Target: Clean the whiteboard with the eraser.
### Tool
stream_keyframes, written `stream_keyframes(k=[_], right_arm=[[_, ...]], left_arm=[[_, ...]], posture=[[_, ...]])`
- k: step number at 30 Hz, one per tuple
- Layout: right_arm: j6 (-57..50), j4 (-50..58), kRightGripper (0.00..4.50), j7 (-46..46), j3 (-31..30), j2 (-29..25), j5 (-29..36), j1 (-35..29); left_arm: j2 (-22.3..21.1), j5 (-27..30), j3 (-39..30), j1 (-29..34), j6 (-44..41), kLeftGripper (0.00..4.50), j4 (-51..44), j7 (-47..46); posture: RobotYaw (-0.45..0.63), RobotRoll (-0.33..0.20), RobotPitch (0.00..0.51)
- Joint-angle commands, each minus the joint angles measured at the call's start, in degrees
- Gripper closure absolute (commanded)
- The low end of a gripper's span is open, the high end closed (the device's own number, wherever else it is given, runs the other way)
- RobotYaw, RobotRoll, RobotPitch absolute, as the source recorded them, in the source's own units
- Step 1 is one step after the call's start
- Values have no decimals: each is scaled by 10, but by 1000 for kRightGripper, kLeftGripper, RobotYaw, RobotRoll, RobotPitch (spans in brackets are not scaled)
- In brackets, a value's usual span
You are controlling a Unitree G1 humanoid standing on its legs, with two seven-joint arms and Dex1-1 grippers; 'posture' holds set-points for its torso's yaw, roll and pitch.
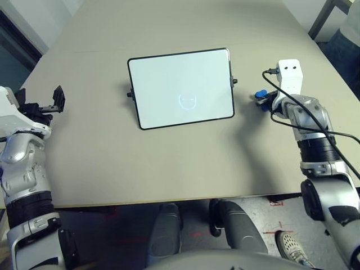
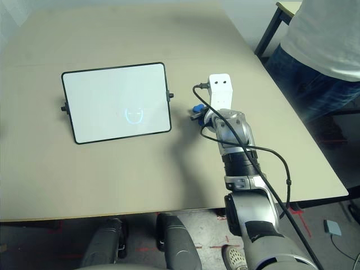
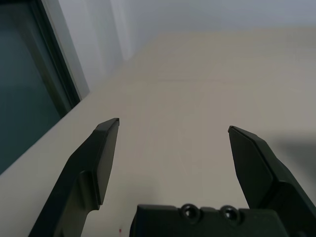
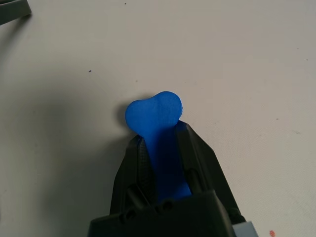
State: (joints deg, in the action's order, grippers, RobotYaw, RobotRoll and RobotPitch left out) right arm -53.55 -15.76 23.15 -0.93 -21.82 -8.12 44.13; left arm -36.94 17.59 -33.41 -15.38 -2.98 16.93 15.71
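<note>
Silver forearms are seen low at both sides of the head views. At the left edge, the left hand (image 1: 56, 100) is held over the bare table (image 1: 169, 163) with its fingers spread wide and nothing between them. Near the centre, the whiteboard (image 1: 180, 87) is propped tilted, a small blue drawing on it. At the right, the eraser (image 4: 155, 116) is clamped in the closed right hand (image 4: 165, 143), just beside the board's right edge.
</note>
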Motion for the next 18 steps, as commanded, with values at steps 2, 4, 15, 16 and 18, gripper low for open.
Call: stream_keyframes(k=[2, 4, 15, 16, 18], right_arm=[[-6, -18, 2674, -20, 17, 4, 18, -10], [-20, 2, 1996, -25, 33, 3, 29, -15], [285, 66, 43, -123, 210, 11, 106, -35], [338, 43, 43, -131, 211, 6, 101, -42], [429, -11, 43, -144, 211, -1, 93, -53]], left_arm=[[3, 1, 17, -6, -2, 0, 25, 11], [1, -1, 25, -12, 0, 0, 30, 16], [-11, -18, 59, -57, 23, 0, 78, 35], [-11, -24, 64, -62, 37, 0, 87, 37], [-10, -36, 69, -69, 69, 0, 108, 33]], posture=[[135, 0, 150], [129, 0, 149], [78, 0, 147], [76, 0, 145], [73, 0, 145]])
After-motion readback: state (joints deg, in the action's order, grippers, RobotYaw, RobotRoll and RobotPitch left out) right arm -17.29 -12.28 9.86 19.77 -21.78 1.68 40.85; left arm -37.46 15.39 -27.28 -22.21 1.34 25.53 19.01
